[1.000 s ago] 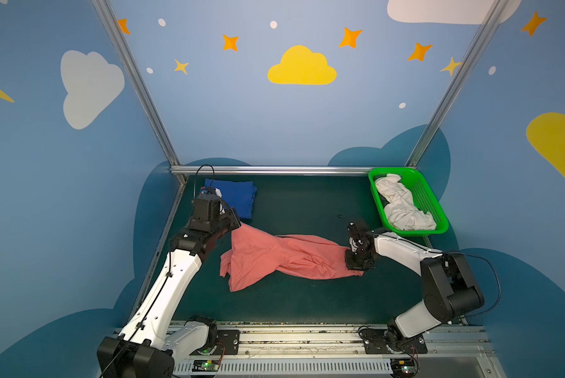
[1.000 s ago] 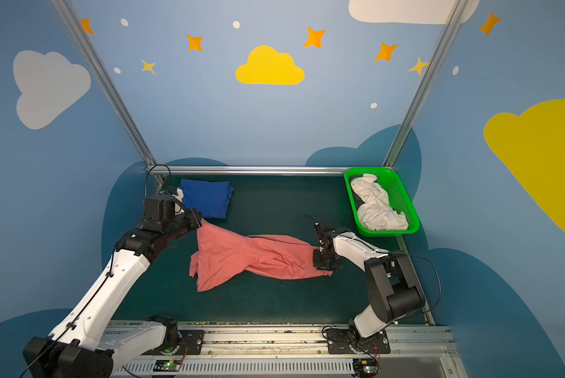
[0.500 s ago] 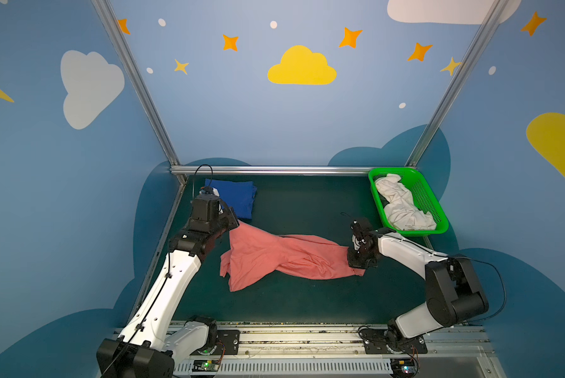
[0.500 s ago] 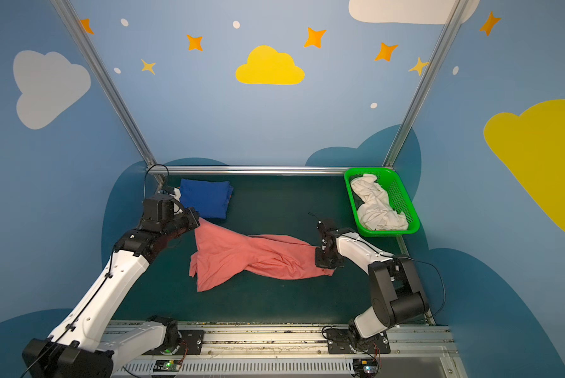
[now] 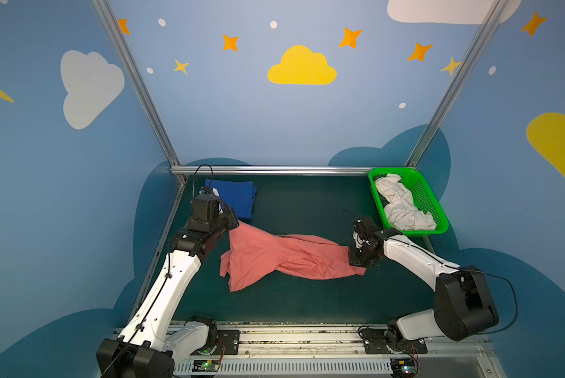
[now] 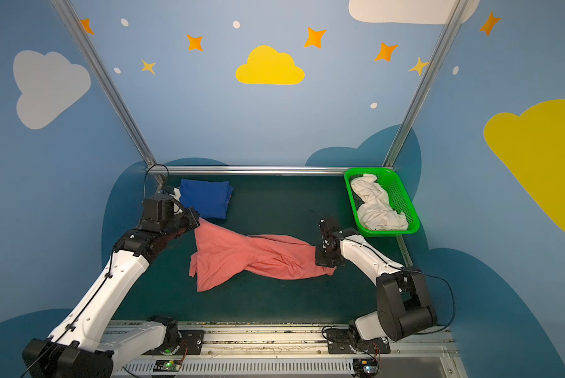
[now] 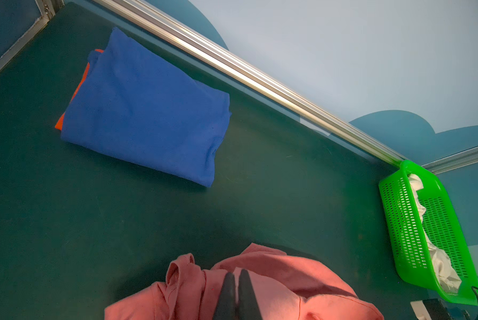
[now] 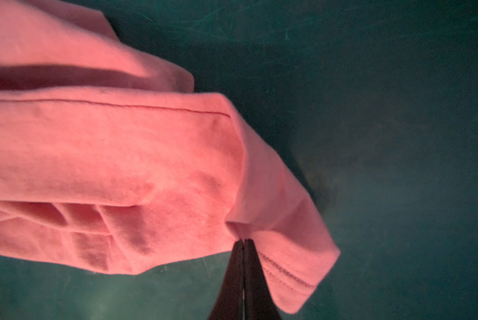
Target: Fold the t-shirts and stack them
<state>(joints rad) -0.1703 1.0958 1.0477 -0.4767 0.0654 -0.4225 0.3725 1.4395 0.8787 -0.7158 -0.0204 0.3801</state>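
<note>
- The desk (image 5: 307, 203) is a dark green mat, scuffed in places and bare apart from the cloth and a basket.
- Blue walls painted with clouds (image 5: 302, 67), orange stars and white dots close it in on three sides. A silver rail (image 5: 274, 170) runs along the far edge, with slanted silver posts rising from both far corners.
- Far left, near the corner, the royal blue t-shirt (image 5: 237, 199) lies folded into a neat, flat rectangle. The left wrist view shows a thin strip of the orange t-shirt (image 7: 60, 123) peeking out from underneath it.
- The left pincer (image 5: 233, 222) sits just in front of that stack, pressed together on a bunched corner of the salmon-pink t-shirt (image 5: 274, 258), which it holds raised off the mat.
- The salmon-pink t-shirt stretches across the middle of the desk between the two arms. It is unfolded, twisted and creased along its length, and its left part spreads wide and hangs down to the mat.
- The right pincer (image 5: 359, 261) pinches the shirt's right end. In the right wrist view its black tips meet on a fold close to a stitched hem.
- Far right, the green mesh basket (image 5: 422, 196) stands against the wall, holding the white t-shirt (image 5: 402, 206) in a crumpled heap.
</note>
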